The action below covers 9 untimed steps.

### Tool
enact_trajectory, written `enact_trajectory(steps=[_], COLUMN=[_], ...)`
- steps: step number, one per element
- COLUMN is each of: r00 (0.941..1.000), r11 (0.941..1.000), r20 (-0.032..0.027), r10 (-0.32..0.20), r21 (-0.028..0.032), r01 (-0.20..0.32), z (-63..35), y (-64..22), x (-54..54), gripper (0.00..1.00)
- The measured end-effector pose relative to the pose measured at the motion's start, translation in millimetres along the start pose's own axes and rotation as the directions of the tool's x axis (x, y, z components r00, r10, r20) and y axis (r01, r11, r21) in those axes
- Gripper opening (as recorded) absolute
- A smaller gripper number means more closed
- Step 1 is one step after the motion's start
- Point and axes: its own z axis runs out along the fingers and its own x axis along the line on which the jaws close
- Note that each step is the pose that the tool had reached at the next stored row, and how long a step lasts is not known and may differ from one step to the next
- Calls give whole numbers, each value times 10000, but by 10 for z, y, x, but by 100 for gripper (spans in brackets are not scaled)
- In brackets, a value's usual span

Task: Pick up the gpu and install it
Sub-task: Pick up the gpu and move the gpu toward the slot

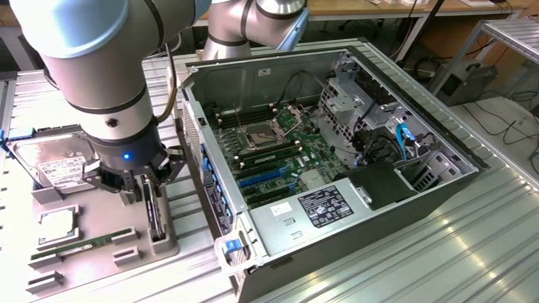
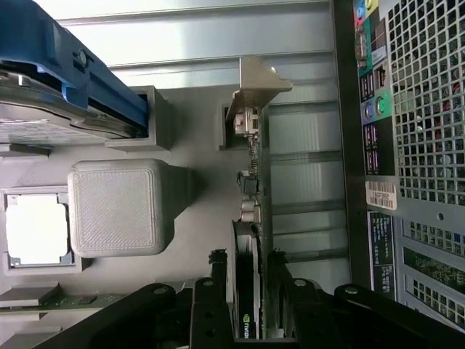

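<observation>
Your pincer (image 1: 139, 183) (image 2: 248, 291) sat low over the gray tray (image 1: 101, 221) (image 2: 196, 189), straddling the top edge of the graphics card (image 1: 153, 214) (image 2: 251, 182). You could not tell whether it was clamped on the card or loose around it. The card stood on edge in its tray slot, with its silver bracket (image 2: 258, 80) at the end away from the pincer. That off-centre hold looked like your main risk. On a lift the bracket end could sag, and the card could twist or jam in the slot. A weak grip might let it slip. The open computer case (image 1: 421, 189) (image 2: 421, 109) stood just beside the tray, so a tilted card could clip its wall. The hard drive (image 1: 55, 167) lay on the tray's other side.
</observation>
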Motion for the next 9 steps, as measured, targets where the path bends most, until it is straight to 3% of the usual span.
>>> enact_trajectory(steps=[9], r00=[9999], r11=[9999], r20=[6], r10=[128], r21=[3], r01=[-128], z=[33], y=[0], x=[1], gripper=[36])
